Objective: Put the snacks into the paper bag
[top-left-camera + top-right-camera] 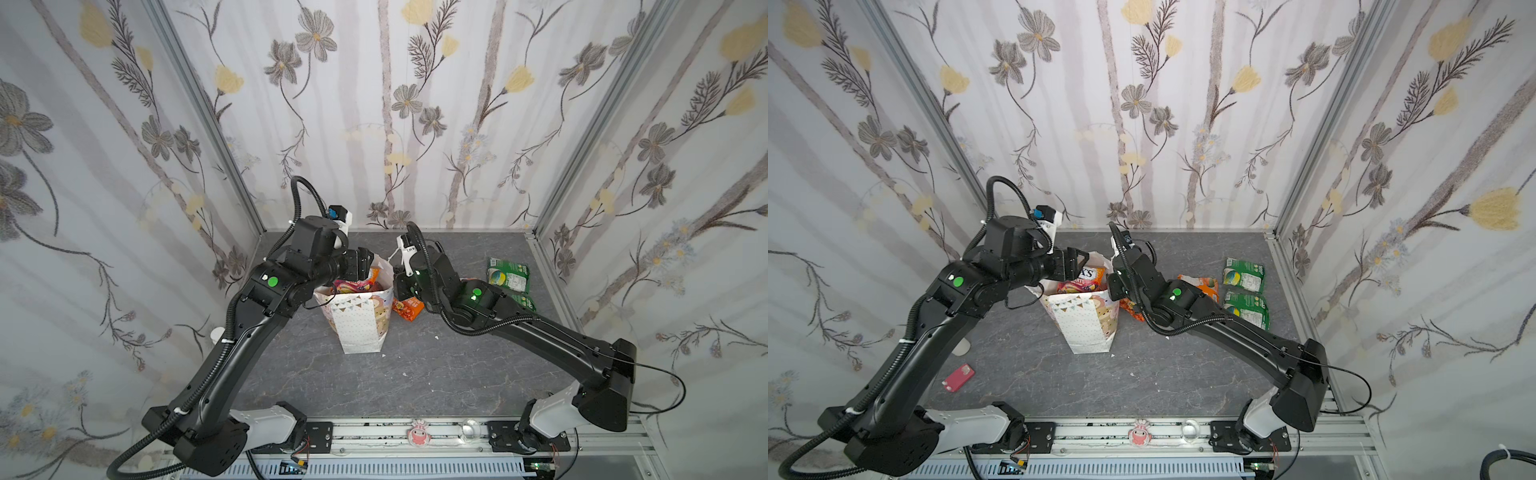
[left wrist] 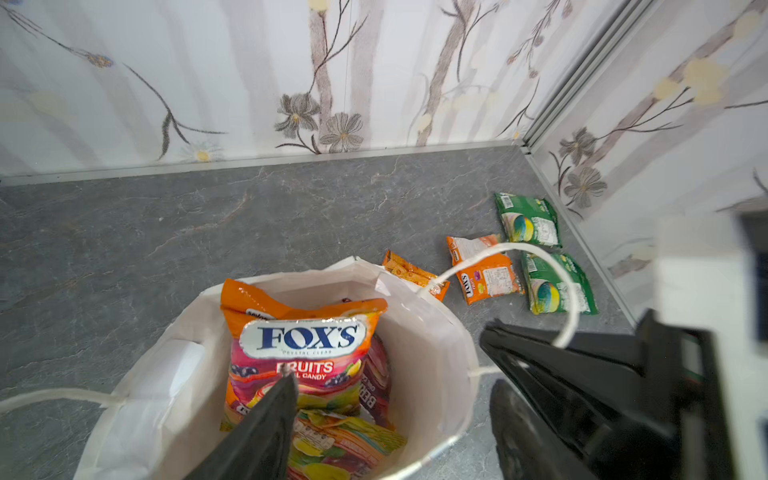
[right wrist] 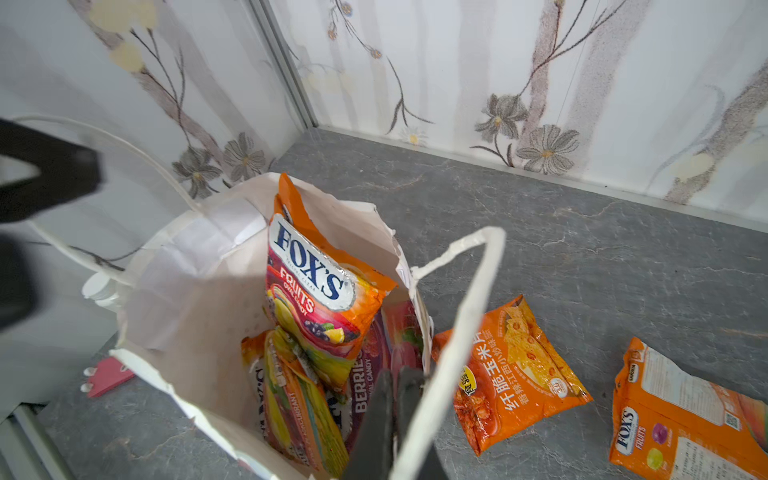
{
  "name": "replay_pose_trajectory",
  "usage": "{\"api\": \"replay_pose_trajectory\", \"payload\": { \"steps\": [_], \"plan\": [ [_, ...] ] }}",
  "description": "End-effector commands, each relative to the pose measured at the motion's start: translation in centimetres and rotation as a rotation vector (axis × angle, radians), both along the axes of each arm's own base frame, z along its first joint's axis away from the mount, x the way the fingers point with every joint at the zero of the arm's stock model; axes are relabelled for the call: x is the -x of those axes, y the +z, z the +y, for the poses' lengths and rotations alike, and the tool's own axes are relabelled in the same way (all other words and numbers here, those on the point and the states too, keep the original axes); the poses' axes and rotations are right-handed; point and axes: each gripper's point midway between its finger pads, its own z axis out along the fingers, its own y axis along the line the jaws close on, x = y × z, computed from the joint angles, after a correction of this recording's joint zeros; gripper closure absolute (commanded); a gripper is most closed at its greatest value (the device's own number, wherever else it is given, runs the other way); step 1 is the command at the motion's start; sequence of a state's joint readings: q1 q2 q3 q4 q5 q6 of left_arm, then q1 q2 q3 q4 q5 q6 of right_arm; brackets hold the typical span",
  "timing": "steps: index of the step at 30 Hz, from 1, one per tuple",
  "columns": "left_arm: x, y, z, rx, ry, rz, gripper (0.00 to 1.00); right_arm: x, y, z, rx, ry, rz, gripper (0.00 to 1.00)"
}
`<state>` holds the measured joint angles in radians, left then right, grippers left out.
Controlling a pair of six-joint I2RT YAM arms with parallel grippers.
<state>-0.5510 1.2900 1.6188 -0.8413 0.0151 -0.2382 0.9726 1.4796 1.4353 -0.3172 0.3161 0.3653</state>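
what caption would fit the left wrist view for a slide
FOX'S candy bag stands in the open paper bag; four packets lie on the table

The paper bag [image 2: 432,332] is matt white paper, creased at the rim, with twisted white cord handles [image 2: 574,309]. The FOX'S candy bag [image 2: 299,357] inside it, the orange packet [image 3: 515,374] and the green packets [image 2: 528,220] are glossy, crinkled plastic film that catches the light. The grey surface [image 2: 208,232] looks like smooth, veined stone with a dull sheen.
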Motion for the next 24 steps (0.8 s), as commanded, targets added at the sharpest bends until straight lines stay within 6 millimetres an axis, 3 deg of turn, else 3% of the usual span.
{"api": "replay_pose_trajectory", "payload": {
  "steps": [1, 7, 13, 24],
  "plan": [
    [-1.2, -2.6, 0.4, -0.095, 0.030, 0.036, 0.24, 0.0, 4.3, -0.1, -0.177, -0.001, -0.099, 1.00],
    [-3.6, -5.4, -0.9, -0.102, 0.004, 0.095, 0.24, 0.9, 4.7, -0.8, -0.222, 0.029, -0.114, 1.00],
    [-3.8, -9.4, -3.8, -0.086, -0.107, 0.211, 0.31, 0.7, 3.7, -0.5, -0.215, 0.043, -0.100, 1.00],
    [-5.2, -15.8, -4.3, -0.148, -0.094, 0.305, 0.35, 0.9, 3.1, -0.3, -0.236, 0.077, -0.096, 1.00]
  ]
}}
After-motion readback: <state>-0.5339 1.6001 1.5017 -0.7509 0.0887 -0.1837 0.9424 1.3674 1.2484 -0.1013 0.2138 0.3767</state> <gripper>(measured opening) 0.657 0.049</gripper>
